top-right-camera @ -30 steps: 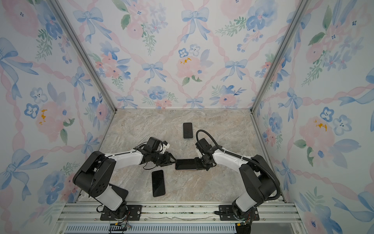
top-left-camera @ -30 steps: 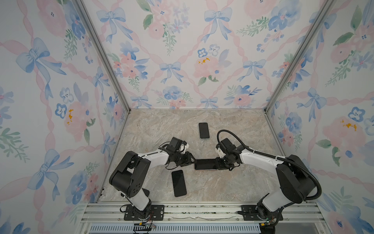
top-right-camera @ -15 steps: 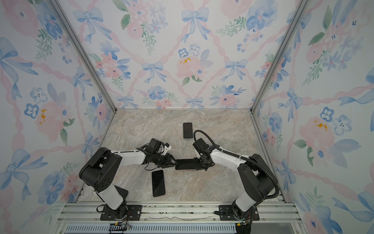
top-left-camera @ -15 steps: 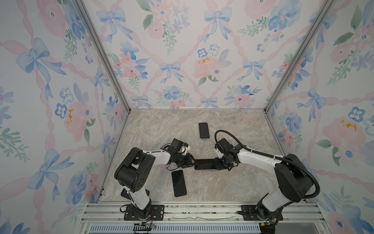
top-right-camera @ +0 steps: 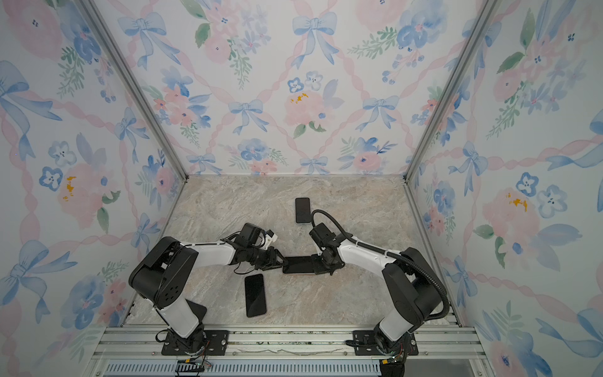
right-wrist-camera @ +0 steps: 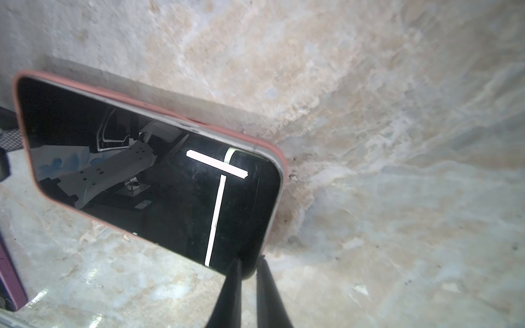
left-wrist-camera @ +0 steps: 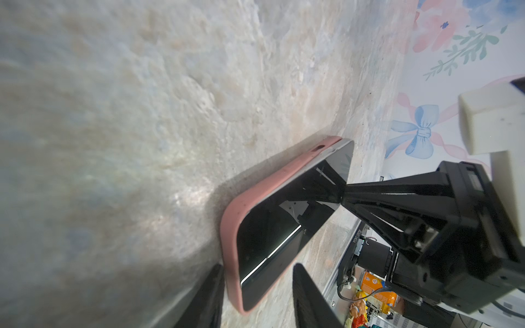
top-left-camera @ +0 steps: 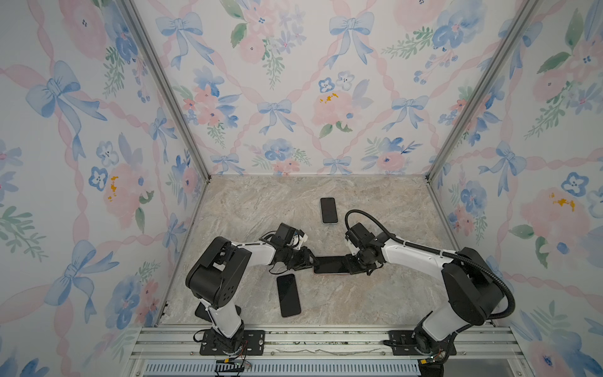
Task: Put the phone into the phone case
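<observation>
Black spare phones (top-left-camera: 288, 294) beside pink case (left-wrist-camera: 233, 227)

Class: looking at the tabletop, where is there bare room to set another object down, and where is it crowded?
Free: marble right of the far phone toward the right wall, and the back left corner. Crowded: the middle, where both grippers meet at the pink case, with another phone just in front.

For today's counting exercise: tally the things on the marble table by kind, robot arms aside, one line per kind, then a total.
Phones: 3, one at the back, one at the front, one in the middle between the grippers
Pink phone cases: 1, around the middle phone
Total: 4
</observation>
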Action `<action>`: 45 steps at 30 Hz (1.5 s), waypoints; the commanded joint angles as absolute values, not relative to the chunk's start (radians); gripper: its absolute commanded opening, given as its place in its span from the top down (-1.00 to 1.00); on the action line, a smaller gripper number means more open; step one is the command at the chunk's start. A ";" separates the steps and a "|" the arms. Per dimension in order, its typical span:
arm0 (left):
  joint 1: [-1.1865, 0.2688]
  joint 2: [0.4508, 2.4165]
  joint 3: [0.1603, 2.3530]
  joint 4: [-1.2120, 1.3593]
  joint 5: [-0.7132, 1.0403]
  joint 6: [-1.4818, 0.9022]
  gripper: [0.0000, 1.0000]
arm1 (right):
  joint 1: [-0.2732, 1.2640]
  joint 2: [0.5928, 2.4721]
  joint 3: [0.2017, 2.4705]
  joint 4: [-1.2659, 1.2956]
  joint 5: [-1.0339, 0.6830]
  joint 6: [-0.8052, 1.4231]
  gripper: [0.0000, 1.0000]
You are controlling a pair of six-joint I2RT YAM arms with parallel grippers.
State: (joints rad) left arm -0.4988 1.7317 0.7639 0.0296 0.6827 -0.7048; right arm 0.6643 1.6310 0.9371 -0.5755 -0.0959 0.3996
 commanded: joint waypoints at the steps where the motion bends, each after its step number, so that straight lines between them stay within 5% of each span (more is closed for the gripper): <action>1: -0.503 1.756 0.746 0.021 0.673 -0.704 0.17 | 0.708 1.717 0.869 -0.554 -0.123 0.394 0.76; 17: -0.490 1.741 0.744 0.024 0.673 -0.700 0.17 | 0.641 1.571 0.825 -0.543 -0.181 0.429 0.75; 25: -0.476 1.705 0.714 -0.015 0.637 -0.688 0.14 | 0.598 1.439 0.903 -0.621 -0.134 0.361 0.48; 45: -0.528 1.738 0.798 -0.087 0.589 -0.659 0.31 | 0.532 1.619 0.883 -0.442 -0.324 0.366 0.26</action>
